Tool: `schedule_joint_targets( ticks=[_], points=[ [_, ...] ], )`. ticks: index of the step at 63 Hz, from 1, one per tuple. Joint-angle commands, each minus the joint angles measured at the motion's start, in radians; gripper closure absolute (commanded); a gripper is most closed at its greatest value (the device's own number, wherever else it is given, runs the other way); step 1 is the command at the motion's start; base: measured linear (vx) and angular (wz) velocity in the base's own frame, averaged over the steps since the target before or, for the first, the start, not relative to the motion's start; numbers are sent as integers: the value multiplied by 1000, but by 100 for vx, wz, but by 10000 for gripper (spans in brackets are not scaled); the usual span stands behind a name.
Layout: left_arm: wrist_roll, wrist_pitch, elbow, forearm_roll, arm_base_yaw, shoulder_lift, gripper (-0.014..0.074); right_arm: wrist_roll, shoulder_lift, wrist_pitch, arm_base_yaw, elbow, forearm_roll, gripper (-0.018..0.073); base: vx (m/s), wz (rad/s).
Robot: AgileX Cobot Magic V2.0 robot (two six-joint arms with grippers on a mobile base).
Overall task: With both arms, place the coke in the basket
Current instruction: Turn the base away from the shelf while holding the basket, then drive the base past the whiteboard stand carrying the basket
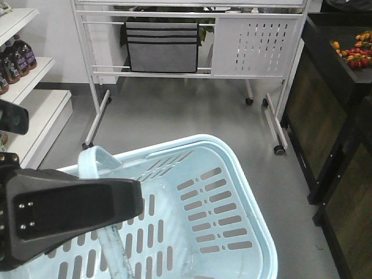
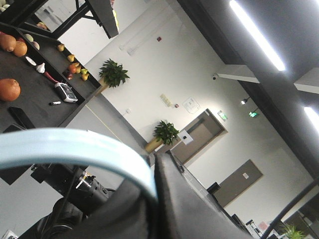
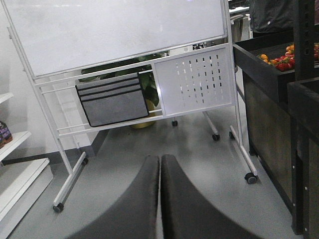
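Low in the front view, the light blue basket [image 1: 192, 141] sits under the left hand [image 1: 125, 203], which looks clenched on its handle [image 2: 75, 144], while the right hand [image 3: 160, 167] is pressed closed and empty, likely the one to fetch the coke, which no view shows.

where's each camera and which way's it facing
Front view: high on the robot, looking down over the light blue basket toward a whiteboard stand; left gripper lower left.
Left wrist view: behind its jaws, tilted up at ceiling lights; jaws shut on the basket handle.
Right wrist view: behind the right gripper, jaws shut, facing the stand.
Front and right wrist views share the stand's grey pouch.
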Motion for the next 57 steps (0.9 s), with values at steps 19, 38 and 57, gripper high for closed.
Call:
schedule_joint_targets(
  ticks=[19,38,57],
  points=[
    [4,-49,-29,-92,-8,-12,602,-7,-13,-70,-5,8,-8,564,16,-6],
    [4,-49,-29,-92,-8,-12,602,-7,-13,-70,-5,8,-8,564,20,4],
    [4,-49,-29,-92,-8,-12,602,-7,-13,-70,-5,8,-8,564,22,4]
  ],
)
